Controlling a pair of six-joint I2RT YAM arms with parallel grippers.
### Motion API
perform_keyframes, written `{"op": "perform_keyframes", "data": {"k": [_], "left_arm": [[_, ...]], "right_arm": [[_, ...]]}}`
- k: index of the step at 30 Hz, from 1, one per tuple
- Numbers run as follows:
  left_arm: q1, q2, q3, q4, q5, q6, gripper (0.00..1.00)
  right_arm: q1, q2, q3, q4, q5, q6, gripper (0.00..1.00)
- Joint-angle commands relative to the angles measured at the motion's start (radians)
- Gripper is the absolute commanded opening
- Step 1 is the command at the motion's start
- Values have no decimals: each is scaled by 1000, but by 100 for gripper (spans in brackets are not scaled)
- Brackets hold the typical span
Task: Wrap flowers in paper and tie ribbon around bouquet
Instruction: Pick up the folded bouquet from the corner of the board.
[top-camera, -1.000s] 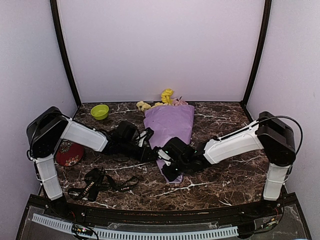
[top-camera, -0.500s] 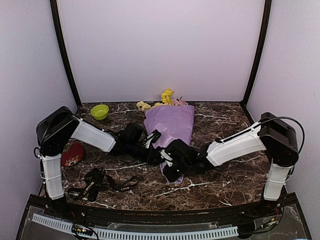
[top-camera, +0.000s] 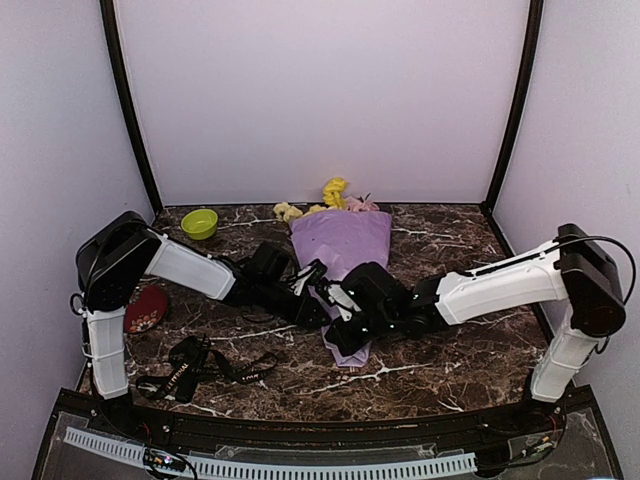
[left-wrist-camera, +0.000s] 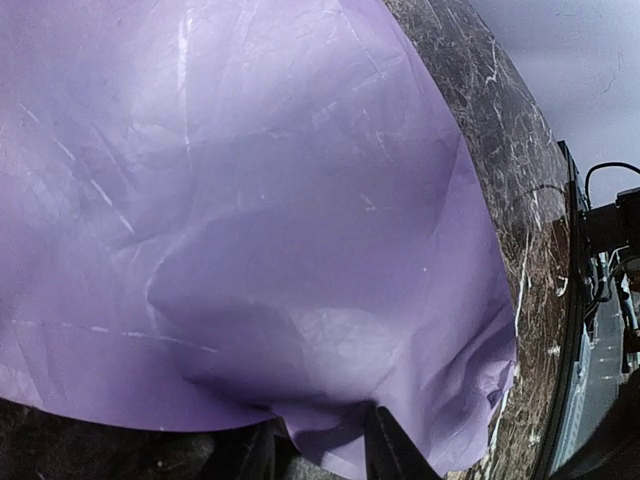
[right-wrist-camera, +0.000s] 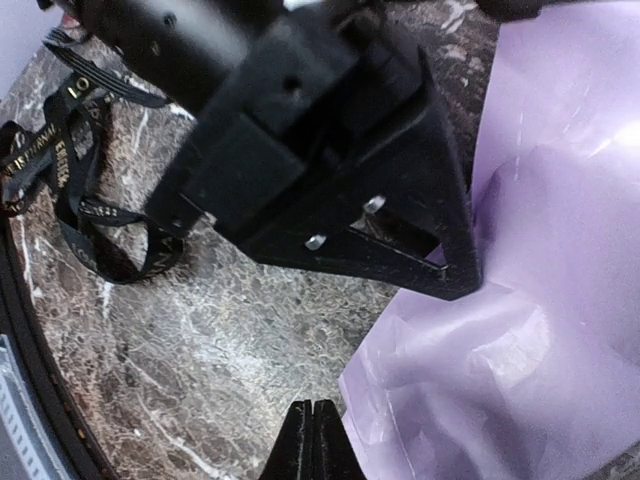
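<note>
Leaving the limp ribbon (top-camera: 200, 365) heaped on the tabletop's (top-camera: 440, 350) near left, I straddle the mid-tabletop bouquet's (top-camera: 345, 245) thin, likely tear-prone paper (left-wrist-camera: 280, 220) at its left fold with my left tool (left-wrist-camera: 328, 452), gently, while my right tool (right-wrist-camera: 312, 440), pressed together and empty, hovers beside its narrow end.

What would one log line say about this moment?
bouquet: wrapped, lying flat | left end effector: straddling paper edge | right end effector: shut, empty | ribbon: lying loose
</note>
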Motion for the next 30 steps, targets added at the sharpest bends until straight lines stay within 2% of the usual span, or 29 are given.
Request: {"op": "perform_keyframes", "data": {"k": [1, 4, 7, 11, 14, 18, 24, 28, 30], "left_arm": [[-4, 60, -20, -175, -41, 28, 33], [-4, 63, -29, -160, -29, 20, 32], [-4, 63, -44, -138, -28, 18, 32], [-5, 66, -65, -108, -25, 10, 32], [-4, 66, -83, -90, -23, 4, 32], [-4, 66, -92, -80, -24, 10, 32], [-4, 72, -78, -94, -33, 26, 32], [-4, 73, -73, -102, -33, 36, 32], [-4, 75, -74, -106, -31, 38, 32]], "right_arm": [[-45, -168, -35, -77, -1, 89, 1], [-143, -294, -157, -105, -66, 238, 21], [-261, -360, -282, -42, -230, 375, 44], [-349, -309, -365, 109, -425, 463, 66], [-359, -221, -362, 168, -516, 469, 77], [-362, -147, -399, 290, -558, 513, 78], [-363, -9, -409, 502, -611, 580, 67], [-365, 7, -411, 545, -602, 603, 55], [-366, 9, -420, 569, -599, 615, 44]]}}
